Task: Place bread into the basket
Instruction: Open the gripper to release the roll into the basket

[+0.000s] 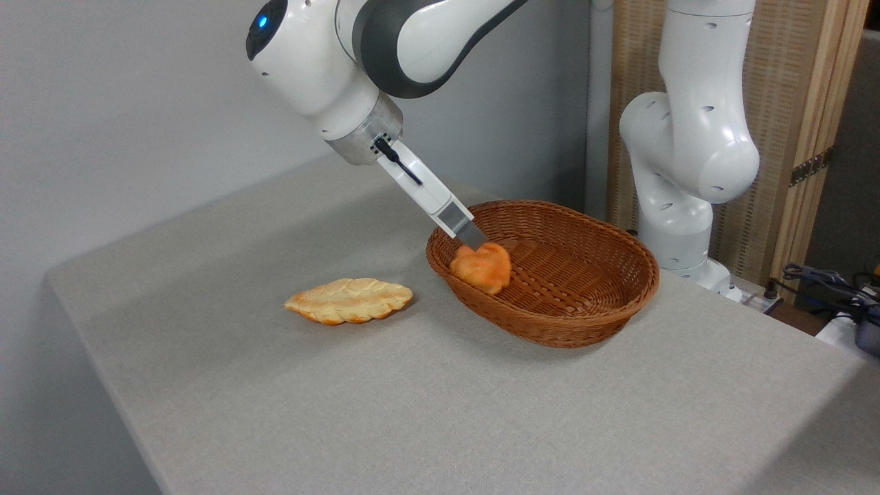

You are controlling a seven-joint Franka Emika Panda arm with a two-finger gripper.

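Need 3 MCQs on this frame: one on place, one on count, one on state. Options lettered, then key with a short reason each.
1. Where is the round roll?
A. On the table beside the flat loaf
B. Inside the basket, at its left rim
C. On the floor

2. How many bread pieces are visible?
A. One
B. Two
C. Four

3. What state is the claw in?
A. At the roll, which hides its tips
B. Raised high above the table, far from everything
C. Resting on the braided loaf

Key: 1 B, the roll is within the wicker wall. 2 B, the roll plus the braided loaf on the table. 3 A, the fingers end at the roll's top.
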